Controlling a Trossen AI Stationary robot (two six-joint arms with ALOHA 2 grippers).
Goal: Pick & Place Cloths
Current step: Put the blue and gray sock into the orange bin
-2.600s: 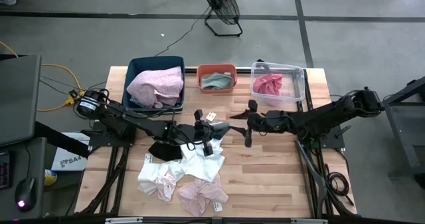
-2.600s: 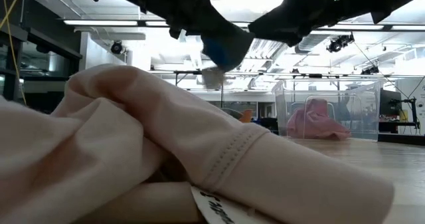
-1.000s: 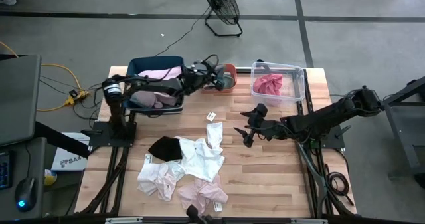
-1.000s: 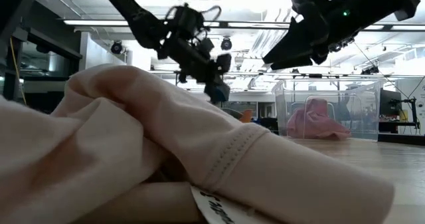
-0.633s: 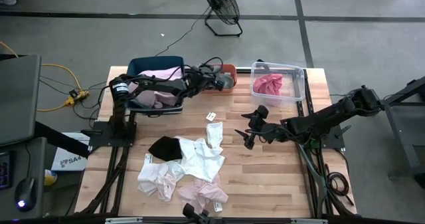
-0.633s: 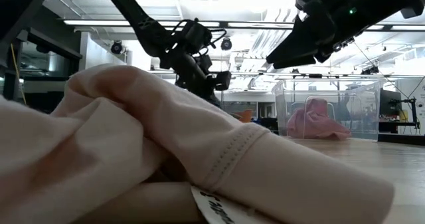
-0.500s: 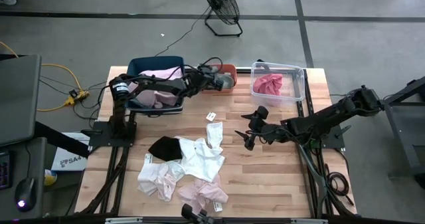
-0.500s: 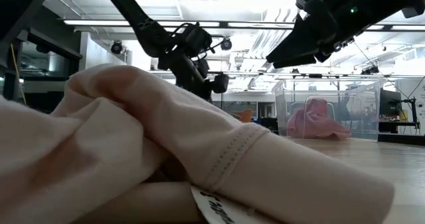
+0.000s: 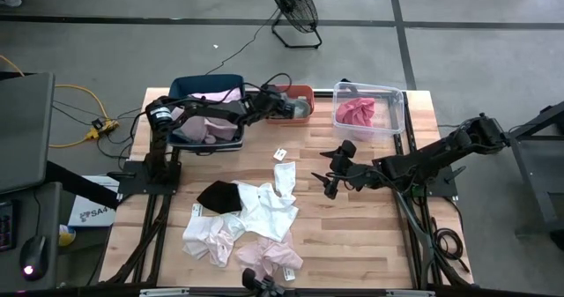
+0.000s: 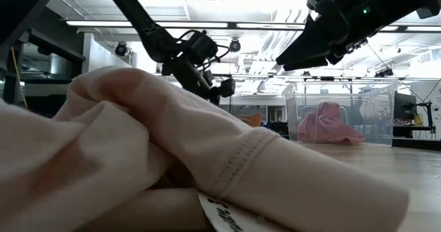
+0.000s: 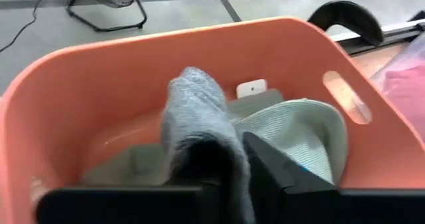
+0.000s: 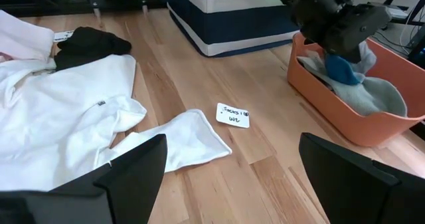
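Cloths are spread over a few spots right now. Loose pile on the wooden table [image 9: 352, 235]: a black piece [image 9: 218, 196], a white garment [image 9: 267, 207], and some pale pink ones [image 9: 269, 260] at the near edge, one of which fills most of the low view. A small paper tag [image 12: 233, 115] lies on the wood just beside the white garment.

Along the far edge sit three bins. The blue bin [image 9: 181, 90] has a pink cloth [image 9: 211, 97], the clear bin [image 9: 397, 107] has a darker pink cloth [image 9: 356, 112], and the orange bin [image 11: 80, 84] in the middle has a sage green piece [image 11: 299, 134] lying in it.

Left gripper [image 9: 298, 107] hangs over the orange bin, fingers pinched on a grey sock [image 11: 199, 131] that has a teal-blue end, the sock draping down into the bin.

Right gripper [image 9: 331, 169] hovers over bare wood, near the white garment, jaws spread wide apart with nothing between them.
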